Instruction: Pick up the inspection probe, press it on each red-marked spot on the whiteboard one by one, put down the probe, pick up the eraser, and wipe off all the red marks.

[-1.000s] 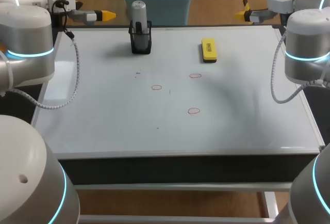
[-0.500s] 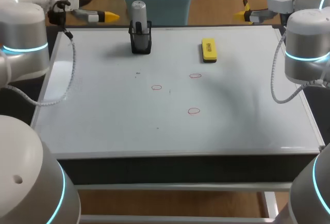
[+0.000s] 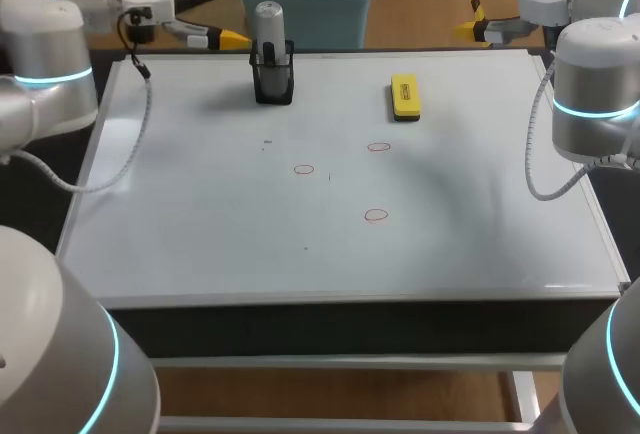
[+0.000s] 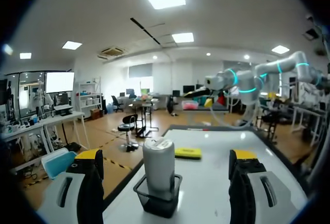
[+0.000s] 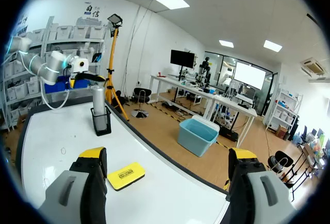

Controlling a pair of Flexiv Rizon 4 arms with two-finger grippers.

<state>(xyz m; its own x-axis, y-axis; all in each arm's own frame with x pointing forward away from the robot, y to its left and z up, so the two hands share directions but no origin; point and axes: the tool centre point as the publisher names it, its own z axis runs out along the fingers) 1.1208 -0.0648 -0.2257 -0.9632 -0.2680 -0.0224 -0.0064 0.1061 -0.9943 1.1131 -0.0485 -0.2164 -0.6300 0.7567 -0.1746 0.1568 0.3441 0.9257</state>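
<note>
The grey inspection probe (image 3: 268, 26) stands upright in a black mesh holder (image 3: 273, 82) at the back of the whiteboard (image 3: 190, 224). My left gripper (image 3: 222, 14) hangs open just left of it, above the board's far edge. In the left wrist view the probe (image 4: 158, 163) is straight ahead of the open left gripper (image 4: 166, 158), untouched. The yellow eraser (image 3: 404, 96) lies to the right of the holder. Three small red rings (image 3: 304, 169) (image 3: 378, 147) (image 3: 375, 215) mark the board's middle. My right gripper (image 3: 470, 26) is open beyond the far right corner; the eraser (image 5: 126, 176) lies ahead of the gripper (image 5: 167, 156).
The whiteboard's frame (image 3: 600, 224) runs along the right side beside my right arm's cable. A few faint dark specks (image 3: 267, 141) dot the board near the rings.
My left arm has swung to the right along the far edge, bringing its open gripper close to the probe. The right arm has stayed still.
</note>
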